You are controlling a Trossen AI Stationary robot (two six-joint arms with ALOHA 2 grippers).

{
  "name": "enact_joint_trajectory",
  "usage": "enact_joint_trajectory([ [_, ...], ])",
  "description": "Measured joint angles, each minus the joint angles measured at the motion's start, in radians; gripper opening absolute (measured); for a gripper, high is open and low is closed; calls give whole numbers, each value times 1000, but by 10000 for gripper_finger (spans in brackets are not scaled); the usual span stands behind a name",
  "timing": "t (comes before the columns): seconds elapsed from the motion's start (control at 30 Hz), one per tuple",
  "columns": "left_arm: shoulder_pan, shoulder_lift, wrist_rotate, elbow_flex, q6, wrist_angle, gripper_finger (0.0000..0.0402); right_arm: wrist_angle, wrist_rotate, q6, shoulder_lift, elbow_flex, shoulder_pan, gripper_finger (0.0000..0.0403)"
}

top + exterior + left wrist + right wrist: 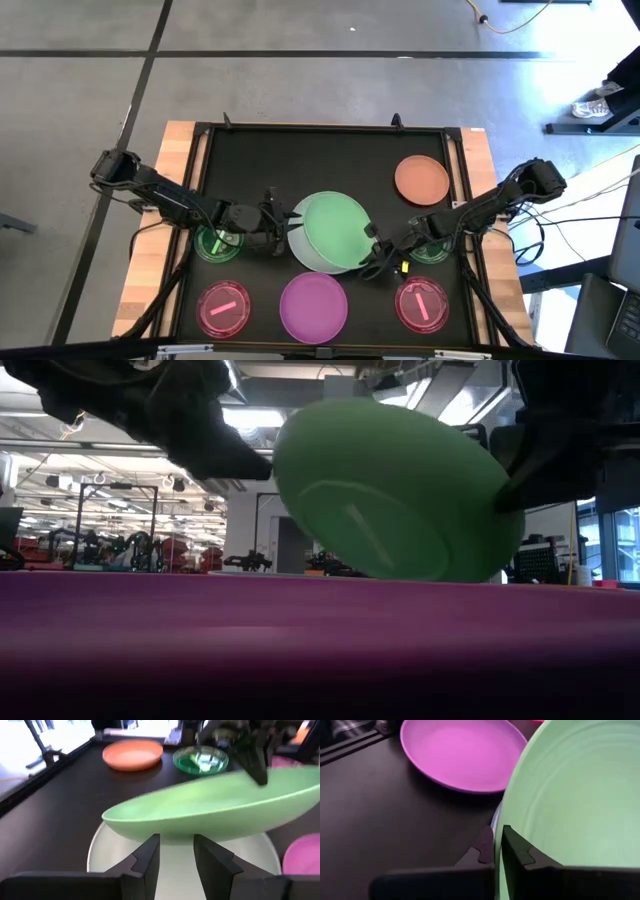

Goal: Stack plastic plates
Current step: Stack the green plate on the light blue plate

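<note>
Pinching the tilted green plate's [333, 232] rim, the shut right gripper [372, 255] holds it just above the white plate [180, 865], left gripper [276, 226] part-open and empty opposite.

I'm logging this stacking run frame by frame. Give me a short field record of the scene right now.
held plate: large green plate, tilted, above the white plate
right gripper: shut on the large green plate's rim
left gripper: open, at the opposite rim, not gripping
magenta plate: flat, near front edge
orange plate: flat, far right
small pink-red plates: front left and front right
</note>
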Motion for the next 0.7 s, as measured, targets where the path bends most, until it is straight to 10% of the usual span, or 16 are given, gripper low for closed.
enact_joint_trajectory([
  [0.3,-24,-178,-30,2,-145,-292,114,2,-14,-10,4,0,-13,2],
  [0.7,-69,-155,-121,2,-154,-223,114,71,-47,66,88,0,-40,8],
])
